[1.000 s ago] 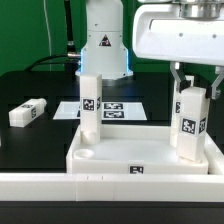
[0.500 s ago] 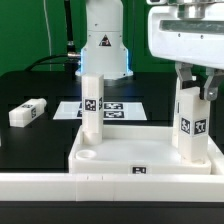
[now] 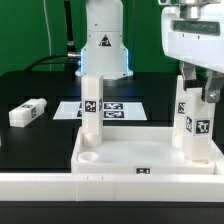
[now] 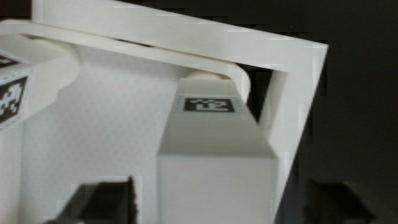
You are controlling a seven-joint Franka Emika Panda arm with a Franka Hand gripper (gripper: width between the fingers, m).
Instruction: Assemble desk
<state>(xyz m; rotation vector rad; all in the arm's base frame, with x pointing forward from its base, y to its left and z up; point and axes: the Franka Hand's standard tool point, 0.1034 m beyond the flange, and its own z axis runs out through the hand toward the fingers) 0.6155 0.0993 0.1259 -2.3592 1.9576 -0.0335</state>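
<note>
The exterior camera sat low beside the worktop (image 3: pixel 40 85), opposite my base (image 3: pixel 103 45). It faced almost level across the surface, close enough that the desk panel (image 3: pixel 140 152) filled the lower frame. The wrist camera rode above my hand (image 4: pixel 217 205) and looked down between the fingers (image 4: pixel 111 200) from very near. Both views shared the upright leg (image 3: pixel 192 120) on the exterior view's right, which the wrist view showed large (image 4: pixel 217 150).
</note>
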